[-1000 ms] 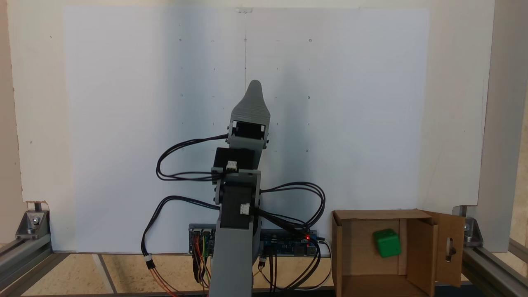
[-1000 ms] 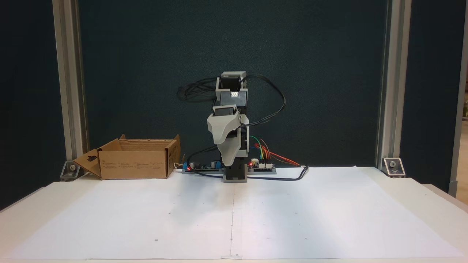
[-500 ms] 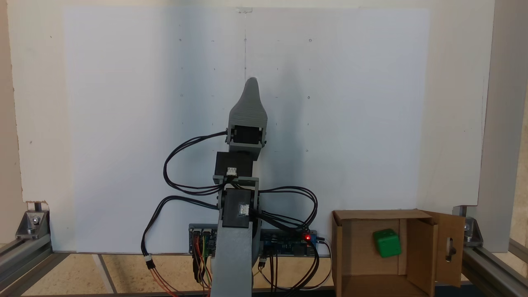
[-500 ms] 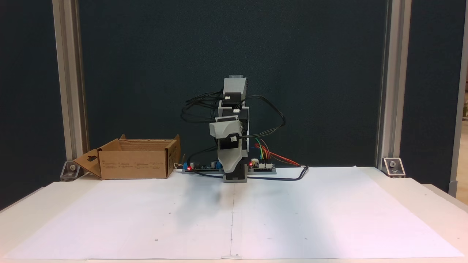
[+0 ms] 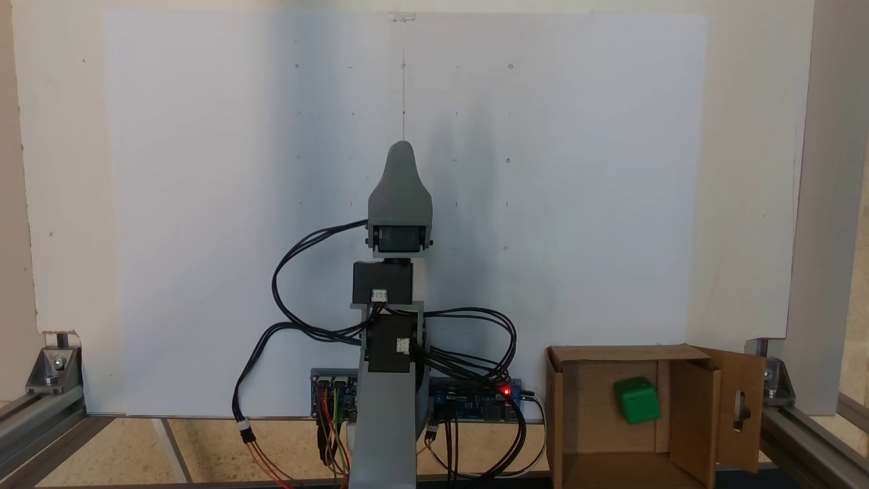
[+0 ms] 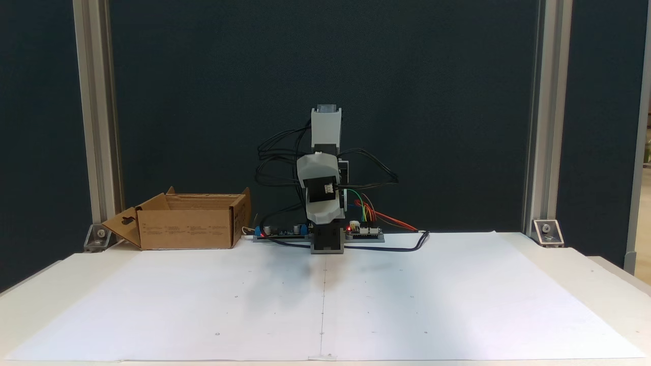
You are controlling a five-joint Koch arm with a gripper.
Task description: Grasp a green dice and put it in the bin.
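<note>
The green dice [image 5: 637, 401] lies inside the bin [image 5: 601, 429], a brown cardboard box at the lower right of a fixed view, with a keyhole flap [image 5: 741, 409] on its right. The bin [image 6: 185, 229] stands left of the arm's base in a fixed view, where its wall hides the dice. My gripper [image 5: 401, 147] hangs over the white sheet's middle, far from the bin, with nothing seen in it. It shows as one grey tip, so its jaws lie one behind the other. My gripper [image 6: 323, 219] is held almost level in front of the base.
A white paper sheet [image 6: 407, 300] covers the table in front of the arm. Circuit boards with coloured wires [image 6: 363, 231] and black cables [image 5: 299, 285] sit around the base. Aluminium posts [image 6: 96, 127] stand at the back corners.
The arm has turned from a slight tilt to straight along the centre line. The gripper has turned but barely moved from its place. The dice has stayed in the bin.
</note>
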